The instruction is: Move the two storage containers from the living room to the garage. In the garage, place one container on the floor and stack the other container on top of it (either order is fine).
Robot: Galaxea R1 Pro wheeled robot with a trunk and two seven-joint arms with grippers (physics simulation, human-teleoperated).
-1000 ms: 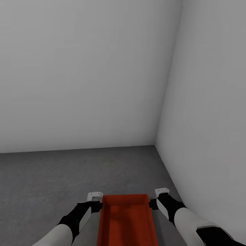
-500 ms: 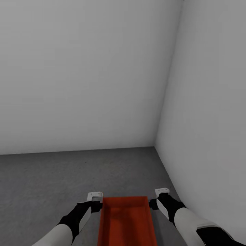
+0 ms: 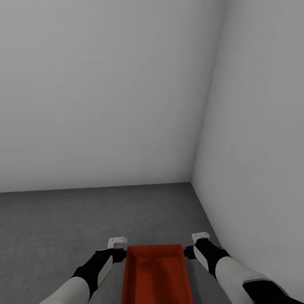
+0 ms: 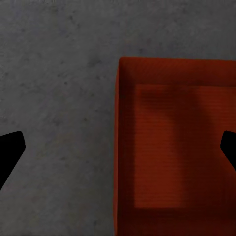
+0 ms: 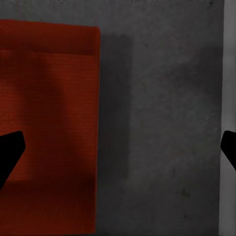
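Closest to the robot, low in the head view, a red-orange storage container [image 3: 155, 274] sits between the two arms, its long axis running straight away from the robot toward the wall ahead. The left gripper [image 3: 117, 242] is just beside the container's far left corner and the right gripper [image 3: 200, 236] is just beside its far right corner, so the two arms are about equally near and flank it evenly. In the left wrist view the left gripper's two dark fingertips [image 4: 10, 152] stand wide apart, one over bare concrete and the other over the container's interior [image 4: 172, 152], straddling its long side wall and clamping nothing. In the right wrist view the right gripper's fingertips [image 5: 10, 150] are equally wide apart, one over the container [image 5: 46, 128] and the other out near the white wall, also holding nothing. The container appears to rest on the dark grey floor [image 3: 63, 219] of the garage, though contact cannot be confirmed. Beyond it, the floor runs to a corner where two plain white walls [image 3: 105, 93] meet.
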